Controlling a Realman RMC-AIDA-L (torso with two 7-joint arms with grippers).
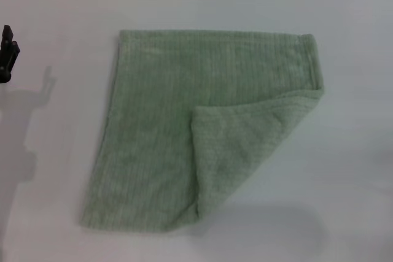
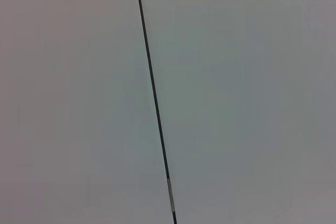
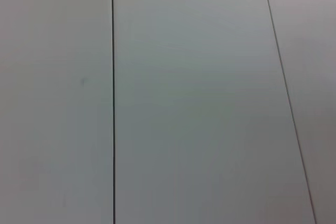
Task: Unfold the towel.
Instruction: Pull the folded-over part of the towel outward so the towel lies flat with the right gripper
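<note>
Black hardware is showing at the far left edge of your head view: that is the left claw (image 1: 7, 53), sitting above the white worktop (image 1: 356, 151) and well apart from the cloth. You are seeing only a sliver of it, so you cannot tell how its jaws are standing, and nothing is showing in its grip. It is casting a soft grey shadow on the worktop just beside and below it. Your right claw is not appearing in any view.

Moving outward from there, the towel (image 1: 153, 121) is lying flat in the middle of the worktop, pale sage green with fine ribbed stripes running along it. It is lying only partly opened: the corner nearest you on the right side is doubled back over the main layer, forming a triangular flap whose fold line is running from the right edge down to the near edge. The flap is showing a fluffier face than the ribbed layer under it. A hemmed edge is running down the far right corner, just above where the flap begins. The left and far edges are lying straight and flat.

Both wrist cameras are giving you only pale grey panels crossed by thin dark seams, with no cloth in them.
</note>
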